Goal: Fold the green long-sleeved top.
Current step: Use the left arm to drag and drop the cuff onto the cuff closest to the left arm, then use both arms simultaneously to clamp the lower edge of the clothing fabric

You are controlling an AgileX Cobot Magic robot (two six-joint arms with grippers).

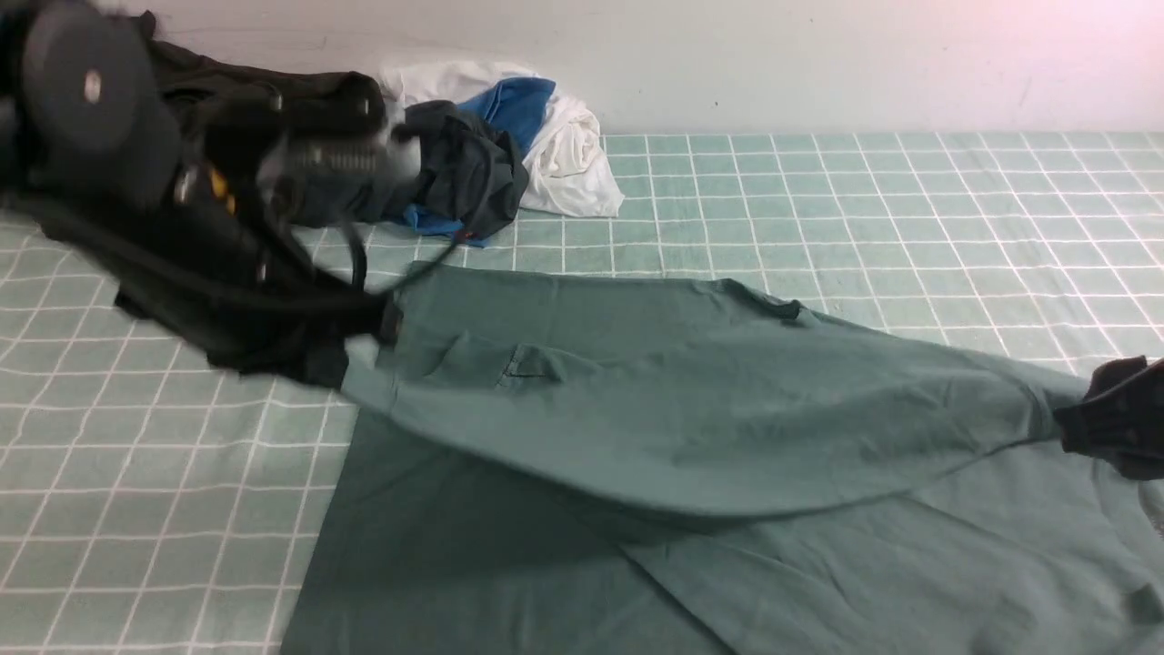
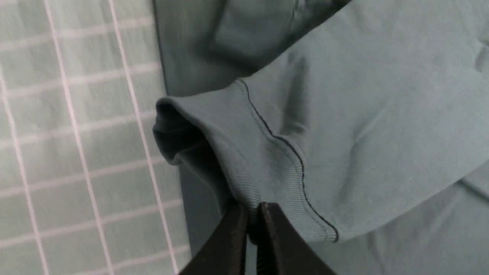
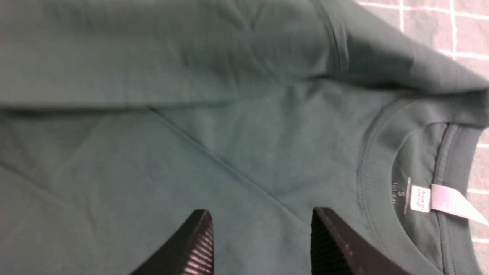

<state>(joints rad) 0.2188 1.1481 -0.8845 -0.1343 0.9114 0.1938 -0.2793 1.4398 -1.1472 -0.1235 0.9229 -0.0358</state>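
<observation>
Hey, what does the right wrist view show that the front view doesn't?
Only the right wrist view: the collar with its white label, and the right tool open above the fabric. Only the front view: the clothes pile at the back, and the left tool holding up a fold. Both: the green top on the checked sheet.
</observation>
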